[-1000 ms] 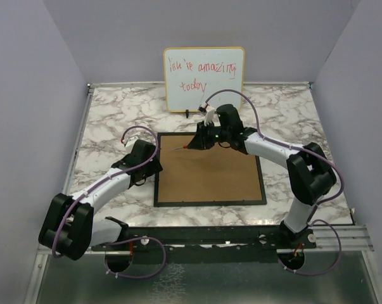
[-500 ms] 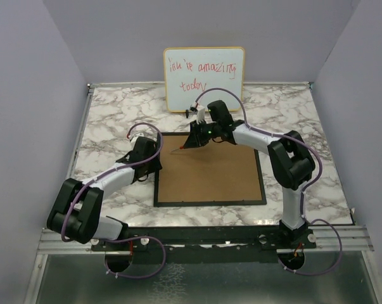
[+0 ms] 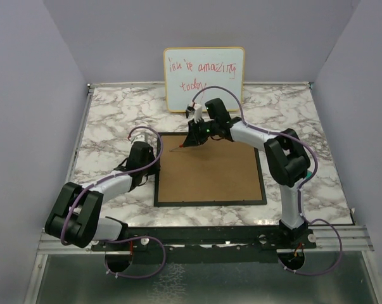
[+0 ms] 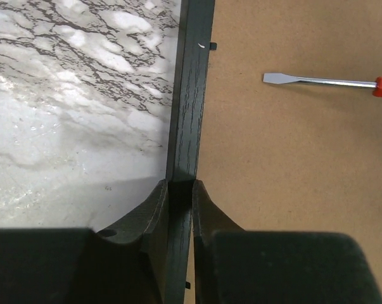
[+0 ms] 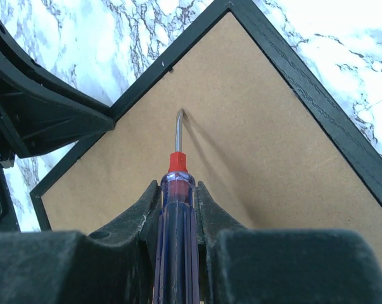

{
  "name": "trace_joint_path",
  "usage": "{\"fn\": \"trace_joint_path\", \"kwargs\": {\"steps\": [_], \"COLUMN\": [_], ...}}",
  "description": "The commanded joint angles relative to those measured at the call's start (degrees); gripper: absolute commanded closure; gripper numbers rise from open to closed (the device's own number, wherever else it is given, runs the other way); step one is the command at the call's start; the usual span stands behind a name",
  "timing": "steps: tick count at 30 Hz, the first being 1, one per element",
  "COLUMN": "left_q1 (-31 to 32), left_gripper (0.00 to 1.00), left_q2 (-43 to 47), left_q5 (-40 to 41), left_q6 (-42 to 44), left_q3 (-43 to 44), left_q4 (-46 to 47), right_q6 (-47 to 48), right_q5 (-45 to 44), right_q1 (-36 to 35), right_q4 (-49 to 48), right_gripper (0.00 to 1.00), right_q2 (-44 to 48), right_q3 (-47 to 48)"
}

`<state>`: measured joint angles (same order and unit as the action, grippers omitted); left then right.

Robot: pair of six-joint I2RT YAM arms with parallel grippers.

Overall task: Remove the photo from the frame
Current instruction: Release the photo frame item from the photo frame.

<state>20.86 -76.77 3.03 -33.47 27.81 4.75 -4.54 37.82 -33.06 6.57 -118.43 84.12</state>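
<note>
Your left gripper (image 4: 180,190) pinches the frame (image 4: 192,95), your right gripper (image 5: 177,190) clamps the screwdriver (image 5: 176,228) over the back panel (image 5: 254,145); you're freeing that panel, so steer the tip to a tab (image 4: 213,45).

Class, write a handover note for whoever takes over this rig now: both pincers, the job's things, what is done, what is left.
Left pincer: shut on the frame's left rail.
Right pincer: shut on a screwdriver, tip at the back panel toward the far left corner.
Frame lies face down on the table; photo hidden.
Done: nothing out yet.
Left: free the panel, lift it, take out the photo.
</note>
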Motion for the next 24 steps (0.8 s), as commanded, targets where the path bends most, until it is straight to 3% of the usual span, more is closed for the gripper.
{"fn": "trace_joint_path", "kwargs": {"steps": [1, 8, 24], "left_q1": [0.6, 0.6, 0.6], "left_gripper": [0.94, 1.00, 1.00], "left_q2": [-2.3, -2.9, -3.8], "left_q5": [-6.8, -7.6, -7.2], "left_q6": [2.0, 2.2, 2.3], "left_q3": [-4.8, -5.0, -4.5], "left_q4": [-6.2, -5.7, -6.2], "right_q6": [2.8, 4.1, 4.8], "right_q5": [0.8, 1.5, 7.3], "right_q1": [-0.3, -0.3, -0.4], "right_q4": [1.0, 1.3, -0.3], "right_gripper": [0.99, 0.99, 0.99], "right_q2": [-1.6, -5.2, -8.9], "right_q3": [1.9, 5.2, 6.8]}}
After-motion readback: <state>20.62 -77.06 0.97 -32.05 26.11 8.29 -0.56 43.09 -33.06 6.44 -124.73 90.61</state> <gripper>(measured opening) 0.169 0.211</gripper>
